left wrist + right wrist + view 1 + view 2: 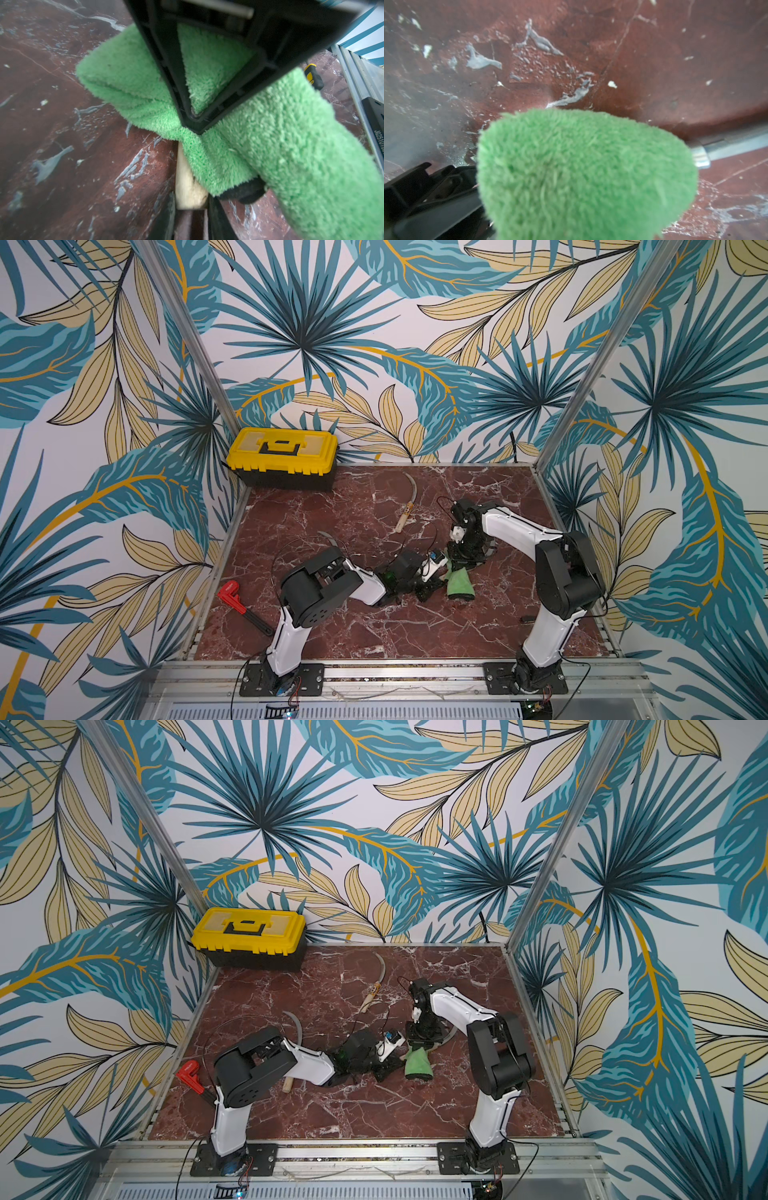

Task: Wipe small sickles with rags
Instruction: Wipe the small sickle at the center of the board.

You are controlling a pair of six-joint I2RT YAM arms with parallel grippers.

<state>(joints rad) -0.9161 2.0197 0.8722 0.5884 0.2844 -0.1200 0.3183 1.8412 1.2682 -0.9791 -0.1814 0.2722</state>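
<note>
In the left wrist view my left gripper point(191, 218) is shut on the pale wooden handle point(188, 191) of one small sickle, low over the middle of the table point(430, 591). My right gripper point(461, 562) points down just right of it, shut on the green fuzzy rag point(459, 585), which hangs over that handle. The right fingertips point(193, 122) pinch the cloth's fold. This sickle's grey blade point(726, 145) runs out past the rag point(587, 176). A second sickle point(409, 499) lies towards the back. A third lies under my left arm, with only its blade point(296, 1027) and handle end point(287, 1085) visible.
A yellow toolbox point(282, 458) stands at the back left corner. A red-handled wrench point(239, 601) lies by the left edge. A yellow-and-black screwdriver handle point(312, 76) lies near the right rail. Metal frame rails border the marble table point(374, 635).
</note>
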